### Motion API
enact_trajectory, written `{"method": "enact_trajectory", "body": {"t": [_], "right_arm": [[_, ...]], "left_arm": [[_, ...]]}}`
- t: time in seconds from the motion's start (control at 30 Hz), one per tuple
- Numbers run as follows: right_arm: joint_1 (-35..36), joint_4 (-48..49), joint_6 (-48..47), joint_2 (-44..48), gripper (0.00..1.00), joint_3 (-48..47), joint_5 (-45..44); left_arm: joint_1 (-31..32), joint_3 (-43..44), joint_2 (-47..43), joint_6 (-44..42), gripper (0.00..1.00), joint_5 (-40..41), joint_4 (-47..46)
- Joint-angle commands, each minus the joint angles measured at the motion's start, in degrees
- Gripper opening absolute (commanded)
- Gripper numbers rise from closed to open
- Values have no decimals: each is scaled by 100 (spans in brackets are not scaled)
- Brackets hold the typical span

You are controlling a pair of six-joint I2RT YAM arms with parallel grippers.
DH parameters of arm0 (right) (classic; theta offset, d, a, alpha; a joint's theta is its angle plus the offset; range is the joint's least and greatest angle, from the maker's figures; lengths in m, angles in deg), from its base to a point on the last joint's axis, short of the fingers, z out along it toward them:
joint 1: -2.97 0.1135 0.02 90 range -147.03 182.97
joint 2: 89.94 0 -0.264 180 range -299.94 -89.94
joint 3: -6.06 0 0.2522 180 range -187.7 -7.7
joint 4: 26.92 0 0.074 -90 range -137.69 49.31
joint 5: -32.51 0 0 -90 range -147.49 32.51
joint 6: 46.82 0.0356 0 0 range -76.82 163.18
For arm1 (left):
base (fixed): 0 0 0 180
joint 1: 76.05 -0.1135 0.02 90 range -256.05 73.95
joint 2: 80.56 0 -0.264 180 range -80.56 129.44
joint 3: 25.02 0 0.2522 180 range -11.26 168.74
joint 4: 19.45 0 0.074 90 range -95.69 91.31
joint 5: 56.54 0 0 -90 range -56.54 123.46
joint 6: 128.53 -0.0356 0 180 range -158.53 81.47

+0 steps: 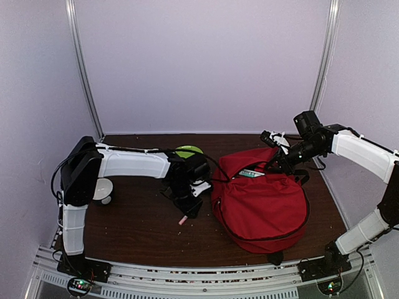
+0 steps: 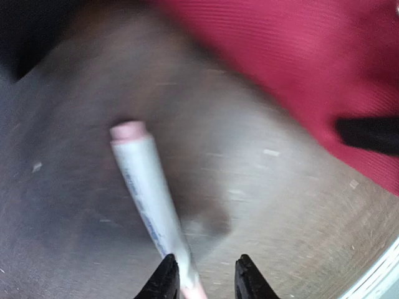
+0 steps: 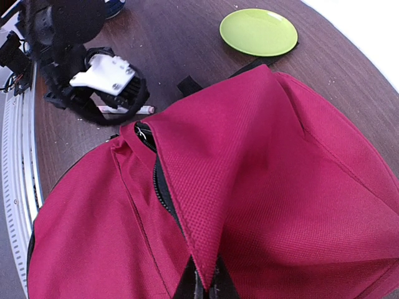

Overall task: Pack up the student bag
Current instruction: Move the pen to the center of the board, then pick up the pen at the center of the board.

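Observation:
The red student bag (image 1: 262,205) lies on the right half of the table with its top zipper open. My right gripper (image 1: 279,163) is shut on the edge of the bag's upper flap (image 3: 206,187) and holds it lifted, which shows the black zipper (image 3: 159,187). Something white and green (image 1: 252,174) shows inside the opening. A white marker with a pink cap (image 1: 182,220) lies on the table left of the bag. My left gripper (image 2: 206,277) is low over it, jaws open, with the marker (image 2: 146,193) running between them close to the left finger.
A lime green plate (image 1: 187,151) sits at the back behind the left arm and also shows in the right wrist view (image 3: 259,31). A white round object (image 1: 103,187) lies at the far left. A black bag strap (image 2: 368,134) lies near the marker.

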Motion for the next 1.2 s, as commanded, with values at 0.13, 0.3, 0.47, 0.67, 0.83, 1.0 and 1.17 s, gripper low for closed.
{"method": "enact_trajectory", "body": {"t": [0.13,0.3,0.47,0.67,0.83,1.0,1.17], "right_arm": [[12,-173,-8,2,0,8,279],[12,-182,-8,17,0,4,289],[19,-179,-16,5,0,15,288],[12,-179,-10,-20,0,17,297],[14,-194,-8,-35,0,4,305],[15,-183,1,-23,0,4,302],[11,-166,-3,21,0,28,324]], "left_arm": [[388,229,8,-935,35,997,305],[388,423,83,-611,35,1191,490],[383,374,-266,-571,35,1154,324],[267,909,180,502,41,695,862],[265,1034,315,1011,39,327,990],[265,1070,494,1168,33,281,987],[265,1085,591,1382,33,630,1060]]}}
